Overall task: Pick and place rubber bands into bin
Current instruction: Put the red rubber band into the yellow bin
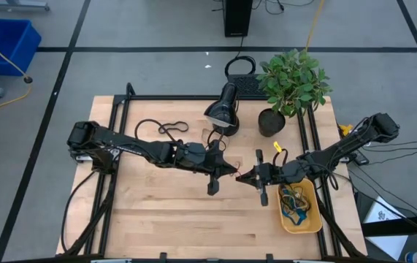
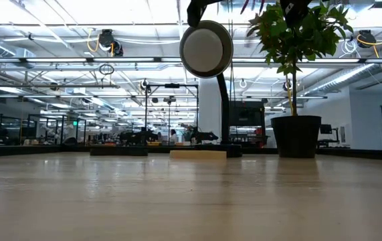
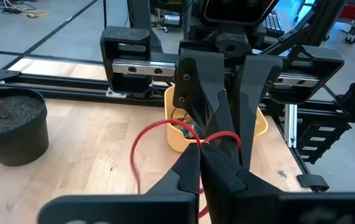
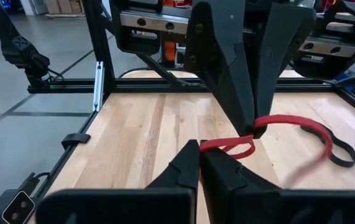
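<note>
A red rubber band (image 3: 141, 140) hangs between my two grippers, above the middle of the table. My left gripper (image 1: 228, 172) comes from the table's left and is shut on it. My right gripper (image 1: 246, 177) comes from the right, tip to tip with the left one, and is also shut on it. The yellow bin (image 1: 301, 207) rests flat on the table under my right arm, with several coloured bands in it. It also shows behind the right gripper in the left wrist view (image 3: 261, 124). The low view shows only parts of both grippers, at its top edge. My left gripper pinches the red band between its two fingertips (image 3: 197, 142), fingers about level and pointing toward the table's right. A slack loop of the band (image 3: 137, 158) hangs out to one side, above the table. My right gripper pinches the same band between its two fingertips (image 4: 207, 146), fingers about level and pointing toward the table's left. A short loop (image 4: 233, 148) runs from there to the left gripper's fingers (image 4: 252, 124). The rest of the band (image 4: 311, 127) trails off beyond them.
A black desk lamp (image 1: 223, 109) and a potted plant (image 1: 292, 84) stand at the table's far side. A black rubber band lies at the far left. A blue crate (image 1: 7, 44) sits on the floor. The near half of the table shows bare wood (image 1: 179, 219).
</note>
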Robot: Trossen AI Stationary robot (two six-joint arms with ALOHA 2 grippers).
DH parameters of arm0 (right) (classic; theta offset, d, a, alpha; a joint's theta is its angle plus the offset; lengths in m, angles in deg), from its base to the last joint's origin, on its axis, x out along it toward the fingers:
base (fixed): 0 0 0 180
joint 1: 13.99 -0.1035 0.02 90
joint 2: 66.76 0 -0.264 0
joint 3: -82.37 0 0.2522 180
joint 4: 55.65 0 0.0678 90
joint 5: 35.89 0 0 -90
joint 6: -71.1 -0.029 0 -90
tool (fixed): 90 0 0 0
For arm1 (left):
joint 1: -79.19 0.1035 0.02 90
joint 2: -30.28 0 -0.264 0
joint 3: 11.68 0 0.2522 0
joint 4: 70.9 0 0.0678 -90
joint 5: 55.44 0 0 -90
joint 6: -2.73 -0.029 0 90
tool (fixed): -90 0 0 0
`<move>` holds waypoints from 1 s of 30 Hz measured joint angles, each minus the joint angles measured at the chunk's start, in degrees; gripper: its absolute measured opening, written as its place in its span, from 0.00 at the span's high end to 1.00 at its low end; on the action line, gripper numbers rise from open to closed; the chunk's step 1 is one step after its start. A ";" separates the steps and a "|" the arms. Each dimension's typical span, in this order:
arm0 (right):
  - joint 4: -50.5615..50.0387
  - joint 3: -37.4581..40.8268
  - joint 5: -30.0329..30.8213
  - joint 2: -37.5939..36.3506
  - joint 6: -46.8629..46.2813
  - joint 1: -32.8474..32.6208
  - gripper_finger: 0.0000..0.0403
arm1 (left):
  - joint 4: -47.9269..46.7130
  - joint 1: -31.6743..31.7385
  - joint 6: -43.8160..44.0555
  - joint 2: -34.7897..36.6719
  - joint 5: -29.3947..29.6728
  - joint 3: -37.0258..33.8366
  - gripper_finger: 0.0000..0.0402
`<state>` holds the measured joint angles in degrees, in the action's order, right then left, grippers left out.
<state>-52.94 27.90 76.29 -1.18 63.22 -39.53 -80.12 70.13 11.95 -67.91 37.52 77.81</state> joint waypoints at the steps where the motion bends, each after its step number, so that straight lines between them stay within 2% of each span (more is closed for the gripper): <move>1: 0.00 0.00 0.00 0.00 0.00 0.00 1.00 | 0.00 0.00 0.00 0.00 0.00 0.00 0.95; 4: 0.00 0.00 0.00 0.00 0.00 0.00 1.00 | -0.07 0.02 0.01 0.00 0.02 0.00 0.88; 9: -0.03 0.00 0.00 -0.08 0.29 0.00 1.00 | -1.08 0.02 1.52 0.00 0.02 0.01 0.68; 15: -0.70 0.00 0.00 -3.31 1.51 0.00 1.00 | -9.53 0.02 1.93 0.00 -1.72 0.02 0.51; 24: -8.41 0.00 -0.02 -13.05 0.85 -0.04 1.00 | -28.79 0.02 10.39 0.00 -1.97 0.02 0.43; 28: -15.34 -0.02 -0.45 -17.73 -3.57 -0.34 1.00 | -34.18 0.02 12.86 0.00 -1.99 0.02 0.43; 30: -19.79 -0.02 -2.52 -20.07 -7.04 -1.09 1.00 | -35.95 0.02 14.04 0.00 -1.99 0.02 0.43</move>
<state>-72.73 27.88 73.76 -21.25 56.19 -40.62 -116.07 70.15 25.98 -67.91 35.53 77.83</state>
